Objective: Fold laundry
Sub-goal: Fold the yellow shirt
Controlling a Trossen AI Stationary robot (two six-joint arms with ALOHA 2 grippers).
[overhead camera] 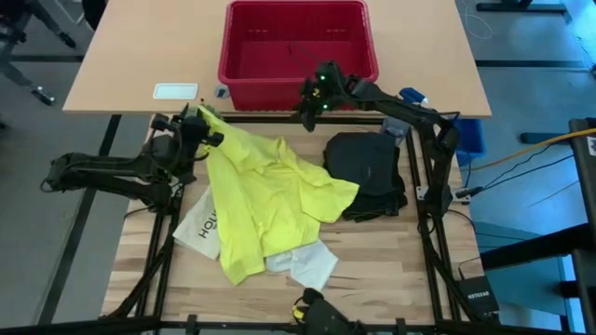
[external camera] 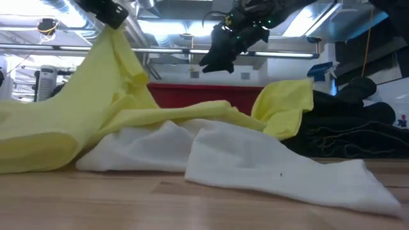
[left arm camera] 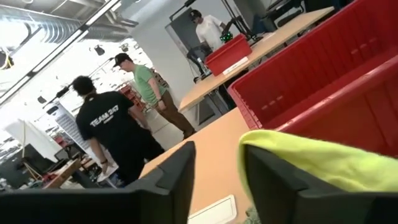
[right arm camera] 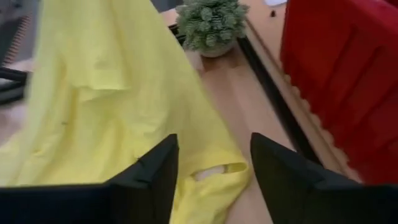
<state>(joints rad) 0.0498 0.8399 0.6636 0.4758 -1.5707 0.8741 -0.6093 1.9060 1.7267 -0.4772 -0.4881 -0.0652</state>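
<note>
On the wooden tabletop (overhead camera: 391, 270), the yellow T-shirt (overhead camera: 265, 200) lay crumpled across the middle, with one corner lifted toward the left gripper (overhead camera: 197, 119). That gripper was raised near the far left part of the work area; in the left wrist view its fingers (left arm camera: 171, 180) stood apart, and yellow fabric draped over one of them, so the shirt hung from that finger rather than from a closed pinch. The right gripper (overhead camera: 310, 104) hovered above the near rim of the red basket (overhead camera: 296, 42), clear of the fabric. In the right wrist view its fingers (right arm camera: 152, 180) were spread, with nothing between them and the shirt lying below. The dark trousers (overhead camera: 368, 172) were piled to the right of the shirt, touching its edge. A white cloth (overhead camera: 307, 263) lay at the near edge of the shirt, partly under it. The flat white printed item (overhead camera: 200, 228) lay under the left side of the shirt. A small potted plant (right arm camera: 210, 25) stood on the tabletop near the basket. Beyond the tabletop, people (left arm camera: 115, 134) stood in the room.
</note>
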